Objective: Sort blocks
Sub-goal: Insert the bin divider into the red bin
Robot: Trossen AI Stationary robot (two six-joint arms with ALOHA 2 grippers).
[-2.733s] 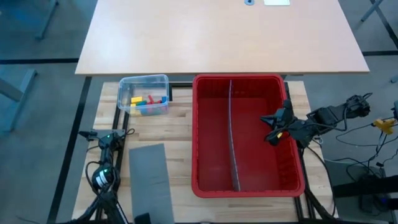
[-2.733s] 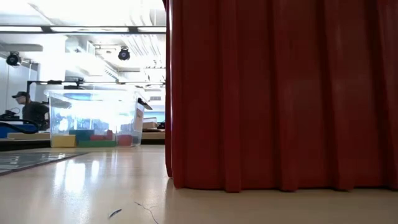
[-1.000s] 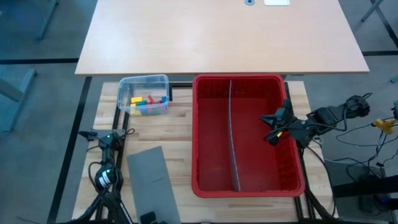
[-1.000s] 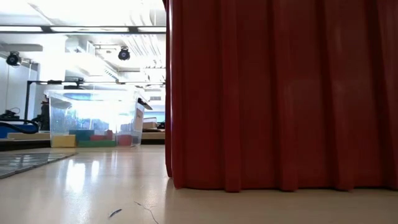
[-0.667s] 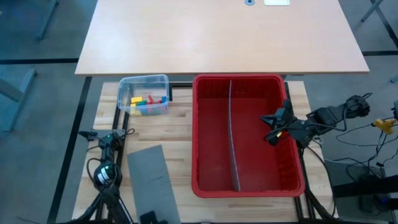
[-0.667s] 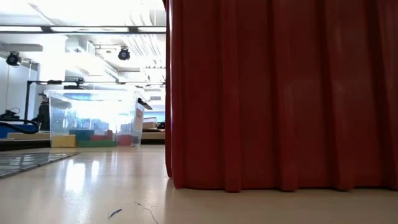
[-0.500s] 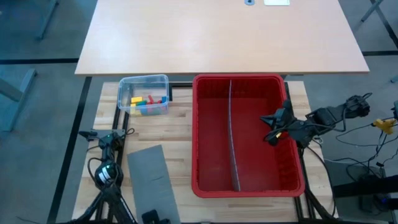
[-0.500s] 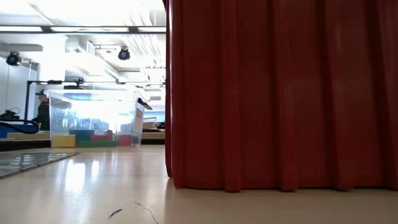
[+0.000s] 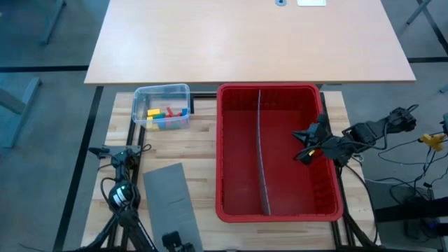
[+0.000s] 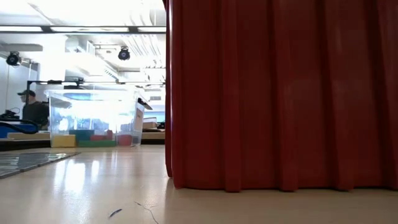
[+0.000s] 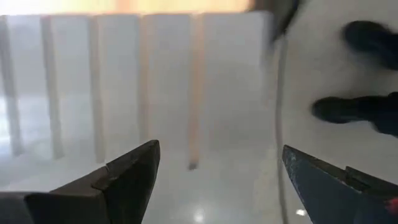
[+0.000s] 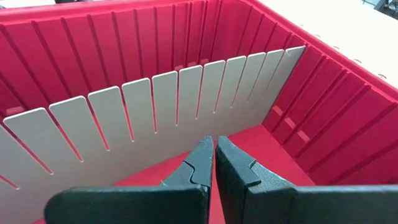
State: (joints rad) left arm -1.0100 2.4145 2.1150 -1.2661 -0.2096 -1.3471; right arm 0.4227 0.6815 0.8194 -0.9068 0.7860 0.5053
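while the small red, yellow, green and blue plastic blocks [image 9: 166,115] sit in the clear plastic tub [image 9: 162,92], the left gripper [image 9: 176,243], jaws wide over a flat grey slotted panel [image 9: 170,203], could catch it, and the right gripper [image 9: 302,150], jaws closed in the red plastic bin [image 9: 277,204], could knock its grey divider [image 9: 262,154].

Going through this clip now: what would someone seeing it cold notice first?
The big red bin on the table's right half, split lengthwise by a grey slotted divider. The right gripper hangs shut inside its right compartment. At the table's far left corner a clear tub holds the blocks, and the left gripper stands open over a flat grey panel at the near left.
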